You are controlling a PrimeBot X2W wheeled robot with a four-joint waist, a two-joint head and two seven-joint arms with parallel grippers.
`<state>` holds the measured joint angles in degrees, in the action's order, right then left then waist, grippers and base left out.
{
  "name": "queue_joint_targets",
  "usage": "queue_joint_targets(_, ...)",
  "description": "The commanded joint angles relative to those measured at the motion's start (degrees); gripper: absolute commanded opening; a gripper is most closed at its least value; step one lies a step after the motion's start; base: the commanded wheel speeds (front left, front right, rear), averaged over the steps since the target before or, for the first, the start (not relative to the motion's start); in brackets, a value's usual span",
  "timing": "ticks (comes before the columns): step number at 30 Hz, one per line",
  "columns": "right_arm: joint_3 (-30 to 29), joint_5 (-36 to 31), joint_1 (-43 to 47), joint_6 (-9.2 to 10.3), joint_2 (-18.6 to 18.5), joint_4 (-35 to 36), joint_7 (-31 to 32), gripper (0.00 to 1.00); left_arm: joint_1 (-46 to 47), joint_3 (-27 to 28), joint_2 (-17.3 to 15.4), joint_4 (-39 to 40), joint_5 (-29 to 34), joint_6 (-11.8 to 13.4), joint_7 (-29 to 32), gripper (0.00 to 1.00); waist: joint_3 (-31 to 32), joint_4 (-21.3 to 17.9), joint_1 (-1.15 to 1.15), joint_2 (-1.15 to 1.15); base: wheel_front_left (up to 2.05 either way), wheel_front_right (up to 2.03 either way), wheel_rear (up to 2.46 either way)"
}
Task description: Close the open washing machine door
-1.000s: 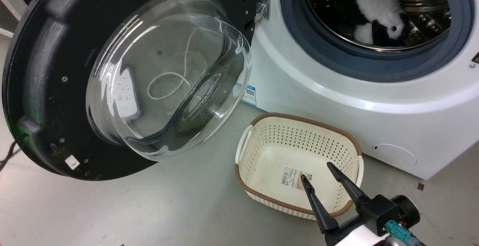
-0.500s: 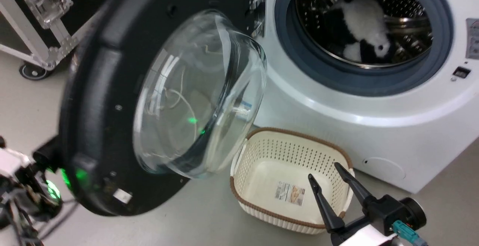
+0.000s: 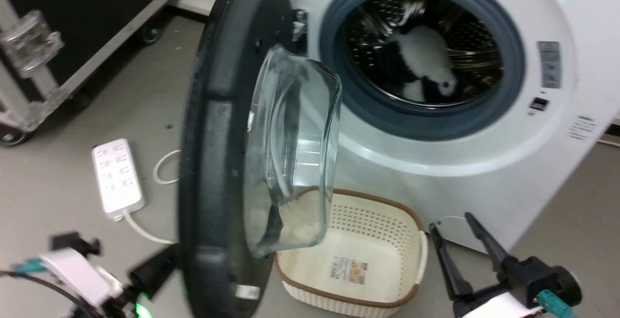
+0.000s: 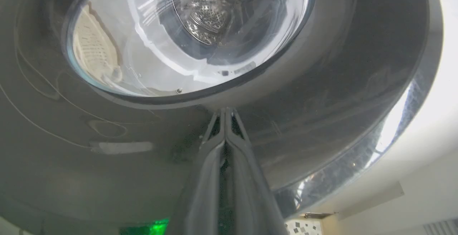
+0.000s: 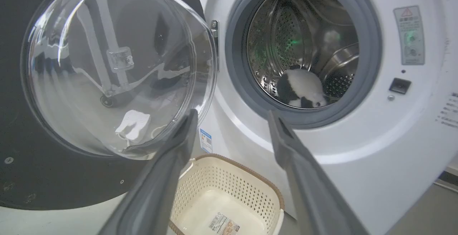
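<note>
The washing machine door [image 3: 213, 139] stands half open, its black rim edge-on in the head view and its glass bowl [image 3: 290, 153] facing the drum. My left gripper [image 4: 226, 110] is shut, its tips against the door's glossy outer face [image 4: 322, 102] just below the window. The left arm [image 3: 72, 274] sits low behind the door. My right gripper [image 3: 453, 228] hangs open and holds nothing, low in front of the white washing machine [image 3: 436, 173]. Between its fingers [image 5: 186, 127], the right wrist view shows the door [image 5: 21, 163] and the grey-ringed drum opening [image 5: 304, 49].
A cream perforated basket [image 3: 387, 240] stands on the floor under the door's swing, against the machine front. A black-and-white plush [image 3: 426, 66] lies in the drum. A white power strip [image 3: 116, 175] with its cable lies on the floor at left, near a wheeled black case [image 3: 72, 18].
The door has swung from wide open to about half shut, now edge-on. My left arm has come into view behind it. The head camera has shifted; the right gripper stays open.
</note>
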<state>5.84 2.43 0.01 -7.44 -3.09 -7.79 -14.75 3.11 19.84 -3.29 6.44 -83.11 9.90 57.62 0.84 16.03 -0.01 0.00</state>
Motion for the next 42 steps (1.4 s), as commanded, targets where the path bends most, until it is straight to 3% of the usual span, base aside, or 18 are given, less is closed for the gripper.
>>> queue_joint_targets(1, -0.56, -0.33, 0.49, -0.05, 0.16, 0.41, -0.25, 1.0, -1.6, -1.72, 0.36, 0.44, -1.9, 0.16, -0.77, 0.0, 0.21, -1.86, 0.01, 0.0, 0.0, 0.0, 0.0)
queue_joint_targets(4, -2.1, -0.99, 0.37, -0.05, 0.17, 0.94, -0.25, 1.0, -6.61, -9.92, 0.39, 1.92, -7.79, -0.34, -6.9, 0.0, -0.71, -5.48, 0.01, 0.0, 0.0, 0.0, 0.0)
queue_joint_targets(7, -2.84, -1.42, 0.11, -0.05, 0.16, 1.18, -0.25, 1.0, -8.18, -13.7, 0.39, 2.19, -10.06, -0.97, -9.79, 0.0, -1.52, -7.4, 0.01, 0.0, 0.0, 0.0, 0.0)
queue_joint_targets(18, -7.38, -2.75, -2.23, -0.05, 0.2, 1.45, -0.12, 1.0, -5.81, -27.55, 0.41, -3.35, -19.56, -9.35, -22.68, 0.0, -8.5, -21.39, 0.01, 0.0, 0.0, 0.0, 0.0)
queue_joint_targets(32, -10.6, 1.54, -4.92, -0.05, 0.21, -0.79, -0.22, 1.0, 14.84, -32.78, 0.41, -16.69, -25.35, -13.03, -40.42, 0.0, -15.55, -35.58, 0.01, 0.0, 0.0, 0.0, 0.0)
queue_joint_targets(37, -9.26, 2.74, -5.07, -0.05, 0.21, -1.26, -0.24, 1.0, 22.83, -33.71, 0.41, -22.75, -26.12, -13.78, -46.84, 0.0, -16.2, -38.15, 0.01, 0.0, 0.0, 0.0, 0.0)
queue_joint_targets(42, -7.87, 4.42, -4.64, -0.05, 0.21, -0.83, -0.24, 1.0, 28.06, -34.24, 0.41, -29.42, -26.74, -15.28, -52.2, 0.0, -15.34, -37.83, 0.01, 0.0, 0.0, 0.0, 0.0)
